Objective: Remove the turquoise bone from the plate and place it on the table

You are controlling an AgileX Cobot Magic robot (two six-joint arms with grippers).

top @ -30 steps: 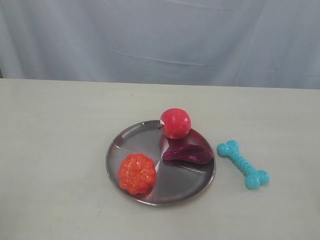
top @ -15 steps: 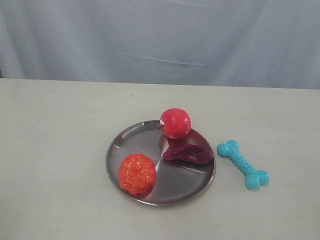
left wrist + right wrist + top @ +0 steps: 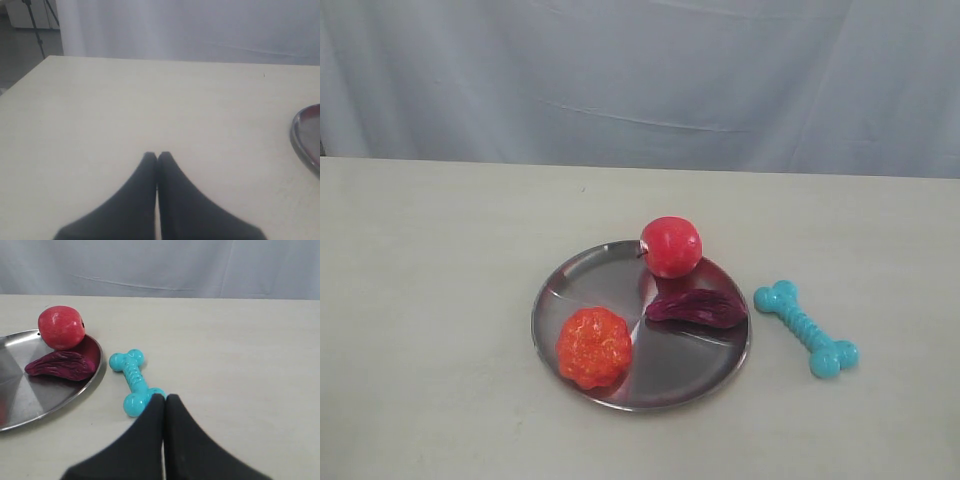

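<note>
The turquoise bone [image 3: 806, 328] lies flat on the table [image 3: 440, 260], just off the plate [image 3: 582, 270] toward the table's right edge, while the left gripper [image 3: 157, 156] and right gripper [image 3: 165, 397] both have fingertips pressed together, holding nothing.

Left gripper [image 3: 157, 155]: two plain matte black fingers, broad at the base, tapering to rounded tips. Right gripper [image 3: 165, 398]: same colour, same shape.
</note>
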